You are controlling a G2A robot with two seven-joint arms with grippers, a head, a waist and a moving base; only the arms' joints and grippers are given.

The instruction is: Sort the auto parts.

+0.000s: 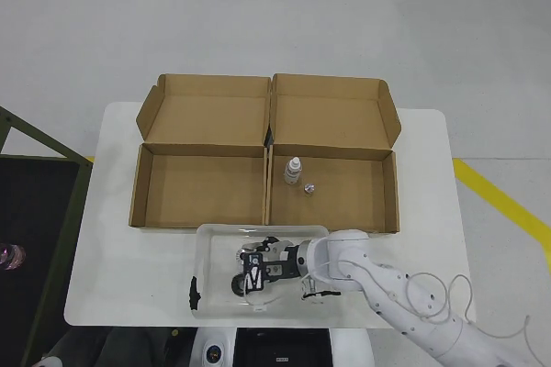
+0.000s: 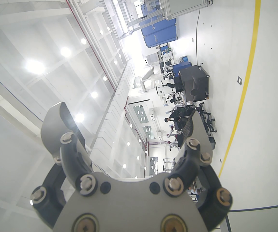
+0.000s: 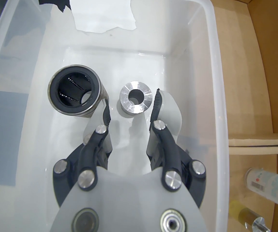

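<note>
Right end effector [image 3: 132, 108] sits low inside the clear bin [image 3: 214, 73], jaws spread on either side of the aluminium bushing [image 3: 136, 106], not yet gripping it. A linear bearing [image 3: 74, 90] stands just beside the bushing. Both seem to stand on end, bores up. Beyond the bin, a cardboard box [image 3: 262, 73] holds a bottle [image 3: 272, 187] and a bolt [image 1: 307, 189], so two parts look unsorted. Left end effector [image 2: 125, 115] gapes, holding nothing.
</note>
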